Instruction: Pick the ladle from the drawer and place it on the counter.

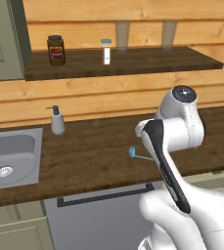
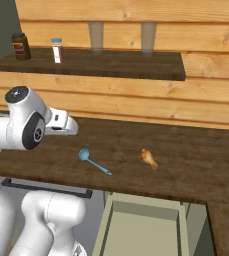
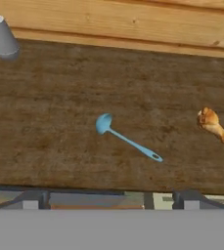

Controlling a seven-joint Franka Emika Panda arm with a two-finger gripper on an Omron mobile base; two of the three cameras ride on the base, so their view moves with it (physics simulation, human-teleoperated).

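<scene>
The light-blue ladle (image 3: 125, 139) lies flat on the dark wood counter (image 3: 59, 122), its bowl to the left and its thin handle pointing right. My gripper (image 3: 112, 200) hovers above the counter, open, with nothing between its fingertips (image 3: 35, 200) and apart from the ladle. In the base views the ladle (image 2: 93, 161) (image 1: 133, 152) rests near the middle of the counter (image 2: 196, 165) (image 1: 84, 156), partly behind my arm in the left view. The pale grey-green drawer (image 2: 143, 202) stands pulled out below the counter's edge, with nothing visible in the part I see.
An orange-brown food piece (image 2: 149, 158) (image 3: 212, 124) lies right of the ladle. A soap dispenser (image 1: 57, 121) stands by the steel sink (image 1: 15, 146) at left. Two jars sit on the wall shelf (image 1: 133, 61). The grey dishwasher panel (image 1: 103, 219) is below.
</scene>
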